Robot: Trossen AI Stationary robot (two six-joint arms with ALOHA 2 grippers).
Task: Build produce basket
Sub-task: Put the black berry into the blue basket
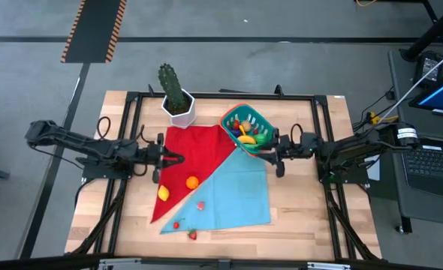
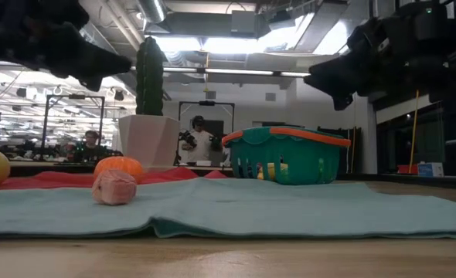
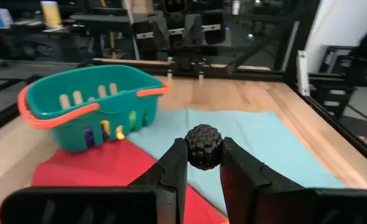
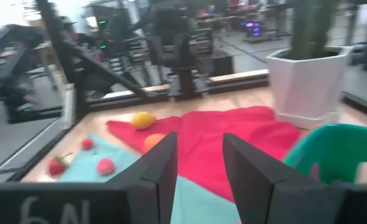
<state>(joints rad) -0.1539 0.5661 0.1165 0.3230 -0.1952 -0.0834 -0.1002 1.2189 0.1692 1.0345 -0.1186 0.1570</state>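
**Left tool grips dark berry; basket part-filled**

Left tool (image 3: 203, 163) is clenched on a dark bumpy berry (image 3: 203, 146), held above the red cloth (image 1: 195, 154) w/ the basket ahead of it; right tool (image 4: 199, 163) hangs just beside the basket on the side away from the left arm, fingers apart, nothing between them. Teal basket (image 1: 245, 129) w/ orange-red rim sits at the far edge of the cloths, near the white cactus pot (image 1: 179, 109); several yellow, green & red pieces already inside. On the cloths: lemon (image 1: 163, 193), orange (image 1: 192, 181) on the red one, pink fruit (image 1: 200, 204) on the teal cloth (image 1: 240, 191); small red berries (image 1: 193, 235) at the near edge by the bare tabletop (image 1: 304, 202).
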